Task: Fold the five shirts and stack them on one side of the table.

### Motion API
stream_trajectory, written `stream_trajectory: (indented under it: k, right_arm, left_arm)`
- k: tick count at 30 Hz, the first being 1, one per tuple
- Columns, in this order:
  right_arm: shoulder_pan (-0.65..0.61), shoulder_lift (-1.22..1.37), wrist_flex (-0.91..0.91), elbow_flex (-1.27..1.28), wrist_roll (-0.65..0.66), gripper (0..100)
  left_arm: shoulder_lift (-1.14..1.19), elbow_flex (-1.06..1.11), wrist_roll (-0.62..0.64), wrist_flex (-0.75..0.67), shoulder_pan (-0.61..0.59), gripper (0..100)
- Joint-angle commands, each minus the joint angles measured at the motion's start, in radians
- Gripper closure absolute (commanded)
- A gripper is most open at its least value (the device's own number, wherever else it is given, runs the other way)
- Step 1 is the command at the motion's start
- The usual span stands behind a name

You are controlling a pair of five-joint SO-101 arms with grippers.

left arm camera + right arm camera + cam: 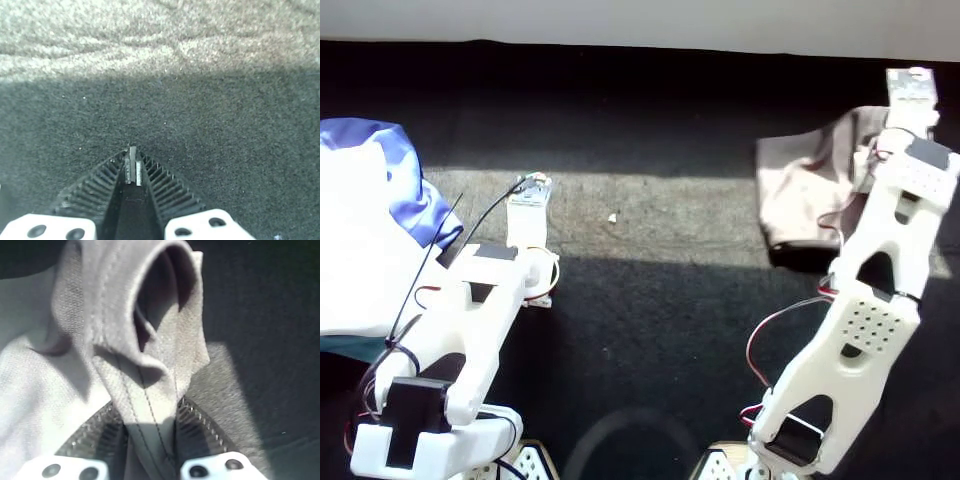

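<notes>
Dark desk [650, 320] carries a limp, light shirt [800, 190]. Right hand [149, 407] pinches its stitched hem, likely the firmest hold. Left hand [131, 160] is closed and empty.

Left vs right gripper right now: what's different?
The left gripper is shut on nothing; the right gripper is shut on a fold of the grey shirt. The left gripper sits over bare table; the right gripper is at the far right side, over the grey shirt. Shared: both are shut.
</notes>
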Motion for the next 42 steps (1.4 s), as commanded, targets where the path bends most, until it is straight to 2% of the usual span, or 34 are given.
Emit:
stream_trajectory:
  k: [1, 7, 13, 18, 24, 26, 31, 35, 38, 42]
  right_arm:
    - [0.048, 0.033, -0.107, -0.062, 0.081, 99.2]
    - [0.051, 0.193, -0.208, -0.133, 0.124, 99.2]
    - [0.061, 0.295, -0.205, -0.309, 0.121, 99.2]
    - [0.061, 0.312, -0.177, -0.358, 0.123, 98.1]
    - [0.048, 0.309, -0.110, -0.390, 0.123, 71.0]
    - [0.051, 0.311, -0.090, -0.446, 0.120, 68.8]
    - [0.056, 0.311, -0.007, -0.673, -0.012, 69.3]
    - [0.053, 0.311, 0.139, -0.885, -0.130, 69.3]
    - [0.048, 0.297, 0.255, -0.967, -0.163, 69.3]
    - [0.056, 0.220, 0.417, -0.944, -0.164, 69.4]
  left_arm:
    - [-0.016, 0.002, -0.003, -0.023, -0.002, 99]
    - [-0.016, 0.002, -0.003, -0.023, -0.002, 99]
    - [-0.016, 0.004, -0.003, -0.023, -0.002, 99]
    - [-0.016, 0.004, -0.003, -0.023, -0.002, 99]
    - [-0.016, 0.004, -0.003, -0.023, -0.002, 99]
    - [-0.016, 0.004, -0.003, -0.023, -0.002, 99]
    - [-0.016, 0.004, -0.003, -0.023, -0.002, 99]
    - [-0.016, 0.004, -0.003, -0.023, -0.002, 99]
    - [-0.016, 0.004, -0.003, -0.023, -0.002, 99]
    - [-0.028, -0.013, -0.006, -0.017, -0.010, 99]
